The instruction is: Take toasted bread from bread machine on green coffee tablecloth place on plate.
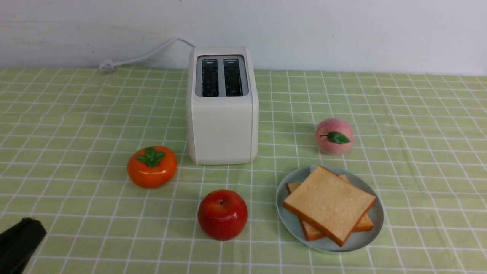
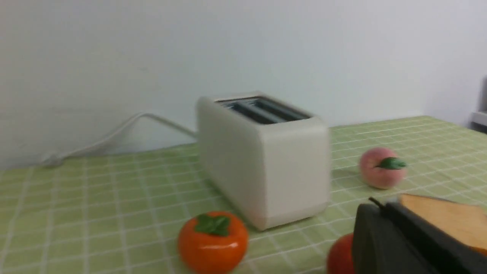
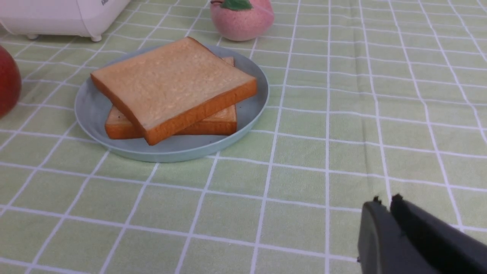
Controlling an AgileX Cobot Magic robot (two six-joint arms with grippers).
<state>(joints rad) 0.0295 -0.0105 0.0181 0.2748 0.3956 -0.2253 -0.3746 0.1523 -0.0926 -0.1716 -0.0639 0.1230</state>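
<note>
Two toast slices (image 1: 329, 203) stacked on plate (image 1: 365, 243), lower right | left gripper (image 2: 384, 207) fingers pressed together | right gripper (image 3: 385, 201) fingers nearly touching, empty

Left gripper (image 1: 19, 243) was moving, closed and raised, at the near left; right gripper (image 3: 384, 205) showed fingers nearly together.

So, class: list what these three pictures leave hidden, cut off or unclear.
- Lower toast slice: mostly covered by the upper slice, front view.
- Toaster slot depths: dark, front view; blurred, left wrist view.
- Apple: cut by the right wrist view's edge.
- Right gripper: absent from the front view.
</note>
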